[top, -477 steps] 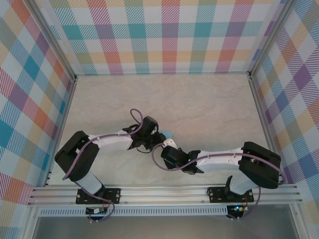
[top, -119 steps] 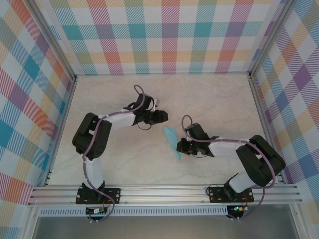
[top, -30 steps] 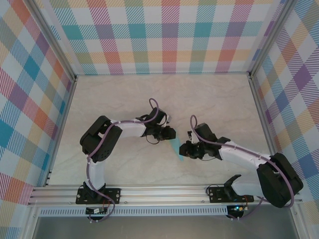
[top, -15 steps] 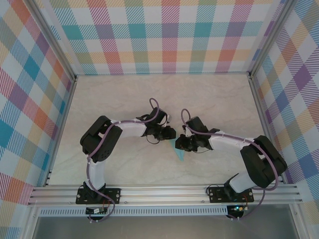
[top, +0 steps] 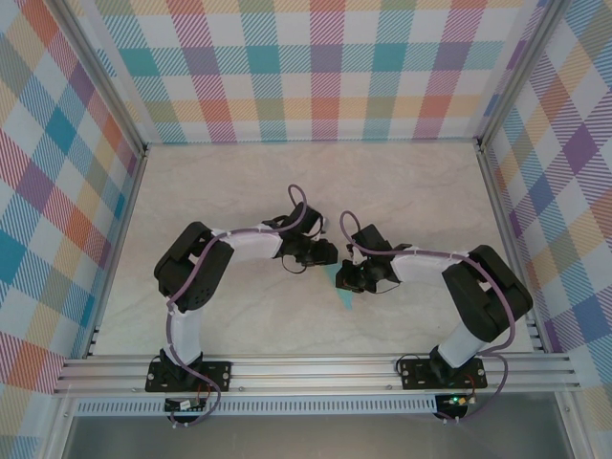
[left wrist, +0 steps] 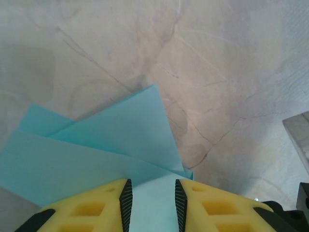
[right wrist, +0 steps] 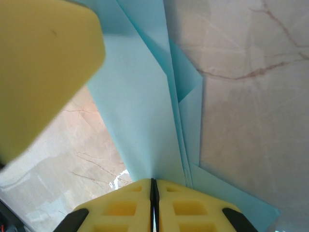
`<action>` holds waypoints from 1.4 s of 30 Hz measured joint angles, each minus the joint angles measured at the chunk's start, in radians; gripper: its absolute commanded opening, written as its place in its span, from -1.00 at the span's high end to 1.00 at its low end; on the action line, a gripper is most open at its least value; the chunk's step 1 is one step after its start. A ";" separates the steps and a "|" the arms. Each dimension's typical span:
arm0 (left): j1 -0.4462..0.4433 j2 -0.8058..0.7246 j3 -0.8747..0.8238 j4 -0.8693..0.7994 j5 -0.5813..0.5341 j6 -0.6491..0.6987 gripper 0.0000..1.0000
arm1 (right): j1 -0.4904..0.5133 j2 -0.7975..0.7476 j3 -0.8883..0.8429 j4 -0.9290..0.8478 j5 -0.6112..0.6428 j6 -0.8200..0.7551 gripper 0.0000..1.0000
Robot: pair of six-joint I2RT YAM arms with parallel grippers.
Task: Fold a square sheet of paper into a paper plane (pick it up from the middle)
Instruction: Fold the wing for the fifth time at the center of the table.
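The right pincer (right wrist: 153, 191) is clamped flat on the plane (right wrist: 140, 116) — pads pressed together, folded blue layers fanning out of the seam between them. The left pincer (left wrist: 152, 193) stands narrow, a slot between its pads with the paper's edge showing in that slot. It looks astride the paper, not biting it. The plane sits mid-worktop (top: 239, 191), right between the two pincers, point aimed at the near edge. Whether it rests on the surface or rides a touch above it, I cannot tell.

This reads as a crease-setting step, one side anchoring while the other works the fold. To do it well, the right grip should stay firm and square on the ridge with no twist, since thin paper skews easily. The left should close only once the layers sit lined up in its slot, then draw along the fold slowly so nothing buckles or tears. And mind the crowding — a left pad looms large in the right wrist view, so any sideways move risks a knock.

Against four seconds ago, the left pincer stood well clear and the plane lay open to view; now both pincers meet on it and cover most of it. The right elbow has also swung inward since a second ago.
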 measured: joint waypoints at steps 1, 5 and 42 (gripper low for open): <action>0.004 -0.005 0.004 -0.007 -0.008 0.004 0.30 | 0.000 0.000 0.000 0.001 0.000 0.000 0.79; 0.013 -0.062 0.003 -0.031 -0.030 0.010 0.30 | 0.000 0.000 0.000 0.002 0.000 0.000 0.79; 0.017 -0.005 -0.051 0.090 -0.063 -0.087 0.39 | -0.003 0.011 -0.011 0.047 -0.027 0.000 0.79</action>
